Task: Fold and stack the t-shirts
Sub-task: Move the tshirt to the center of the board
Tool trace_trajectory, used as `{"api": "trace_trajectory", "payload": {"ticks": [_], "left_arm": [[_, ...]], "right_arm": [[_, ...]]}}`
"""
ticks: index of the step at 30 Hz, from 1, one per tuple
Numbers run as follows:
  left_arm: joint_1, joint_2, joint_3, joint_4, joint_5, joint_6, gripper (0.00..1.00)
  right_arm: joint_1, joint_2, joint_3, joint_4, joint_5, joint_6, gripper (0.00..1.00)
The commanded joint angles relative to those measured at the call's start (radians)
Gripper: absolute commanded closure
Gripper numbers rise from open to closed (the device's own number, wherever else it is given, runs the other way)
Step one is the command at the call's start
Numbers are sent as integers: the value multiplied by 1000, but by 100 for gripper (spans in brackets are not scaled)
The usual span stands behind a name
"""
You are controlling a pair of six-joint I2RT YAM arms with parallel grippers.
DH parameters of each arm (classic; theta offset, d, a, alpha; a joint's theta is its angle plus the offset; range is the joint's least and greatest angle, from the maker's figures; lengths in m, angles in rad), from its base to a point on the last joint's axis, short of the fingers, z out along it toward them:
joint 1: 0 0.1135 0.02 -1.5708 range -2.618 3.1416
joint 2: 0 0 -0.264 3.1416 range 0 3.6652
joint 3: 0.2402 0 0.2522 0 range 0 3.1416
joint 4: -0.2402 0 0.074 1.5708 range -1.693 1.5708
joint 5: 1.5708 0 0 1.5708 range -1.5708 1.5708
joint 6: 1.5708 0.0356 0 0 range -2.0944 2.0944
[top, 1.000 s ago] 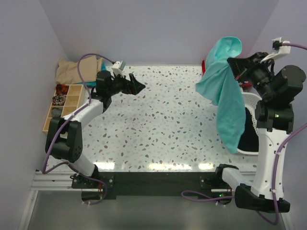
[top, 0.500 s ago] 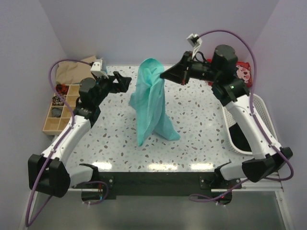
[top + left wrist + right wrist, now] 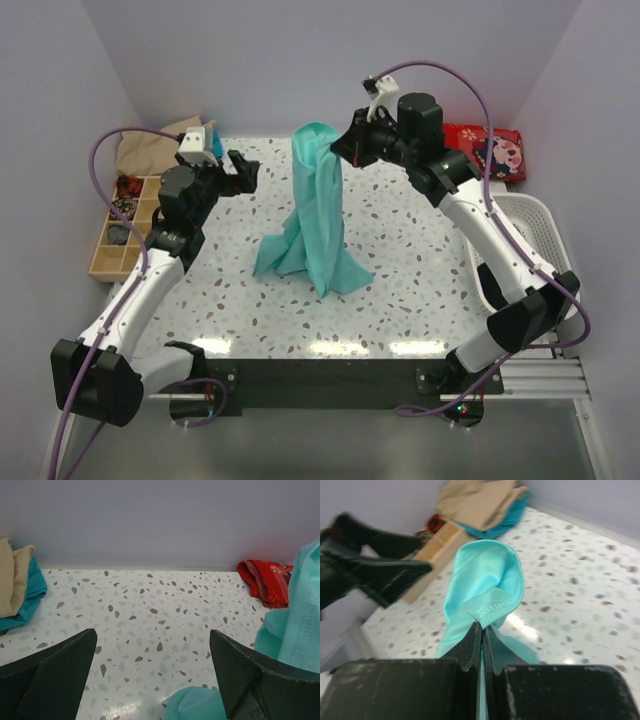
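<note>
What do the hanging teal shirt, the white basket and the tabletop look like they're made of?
Teal t-shirt: soft matte knit fabric, likely cotton jersey; it drapes in folds and shows a stitched hem. White basket: probably moulded plastic, with a slotted wall. Speckled tabletop: hard, smooth, terrazzo-patterned; it reflects the lights.

Left arm angled forward along the left side, elbow bent, left claw (image 3: 243,172) held aloft with fingers spread wide, right arm stretched up toward centre, right claw (image 3: 340,148) pinched tight on the teal t-shirt (image 3: 318,215)
</note>
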Motion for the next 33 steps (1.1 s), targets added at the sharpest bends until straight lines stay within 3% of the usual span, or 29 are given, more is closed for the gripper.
{"api": "trace_trajectory", "payload": {"ticks": [1,7,13,17,21,27,33], "left_arm": [[-1,36,36,5,-6,35,0],[-1,118,70,45,71,14,0],[1,175,73,82,125,-14,0],[1,178,75,83,126,-15,0],[1,165,75,59,96,-11,0],[35,106,56,25,4,-20,0],[53,71,41,22,-27,-44,0]], "right_arm": [[-5,-47,65,-56,441,-123,100],[-5,-252,38,-13,737,-215,100],[-5,-274,206,-101,856,-289,100],[-2,-138,332,-188,665,-235,100],[16,-6,334,-190,468,-139,100],[150,192,199,-128,392,-90,100],[326,373,189,-127,392,-89,100]]}}
